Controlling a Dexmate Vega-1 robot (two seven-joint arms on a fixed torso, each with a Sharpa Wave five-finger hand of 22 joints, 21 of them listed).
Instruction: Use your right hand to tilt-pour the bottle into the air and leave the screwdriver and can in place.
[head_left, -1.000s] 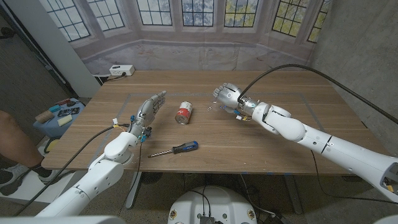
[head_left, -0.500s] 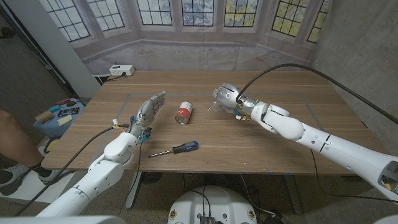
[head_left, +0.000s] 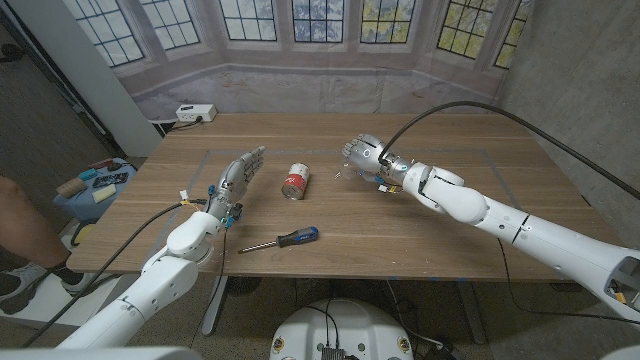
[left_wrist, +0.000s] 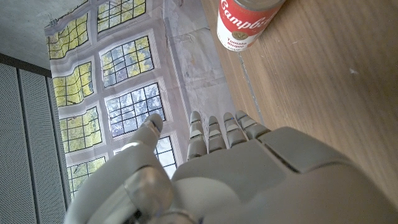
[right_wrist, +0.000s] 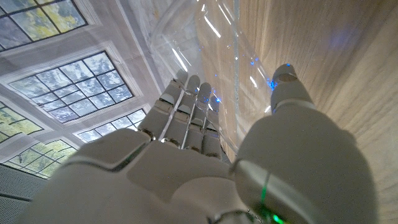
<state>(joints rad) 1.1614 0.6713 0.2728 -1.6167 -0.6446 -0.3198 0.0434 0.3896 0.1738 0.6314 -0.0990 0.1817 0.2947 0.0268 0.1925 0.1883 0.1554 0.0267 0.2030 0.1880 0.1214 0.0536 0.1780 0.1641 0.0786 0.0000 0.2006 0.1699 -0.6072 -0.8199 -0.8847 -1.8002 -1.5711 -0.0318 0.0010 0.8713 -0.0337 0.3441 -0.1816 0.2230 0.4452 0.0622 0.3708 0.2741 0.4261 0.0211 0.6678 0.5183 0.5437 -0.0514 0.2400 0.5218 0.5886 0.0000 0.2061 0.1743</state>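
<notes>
The clear plastic bottle sits in the right hand, fingers wrapped around it, above the far middle of the wooden bench. Left of it lies the red-and-white soup can. Nearer lies the blue-handled screwdriver. The left hand holds nothing, fingers straight.

Red-and-white can, blue-and-black-handled screwdriver, seemingly clear bottle, brown wood-grain table.
</notes>
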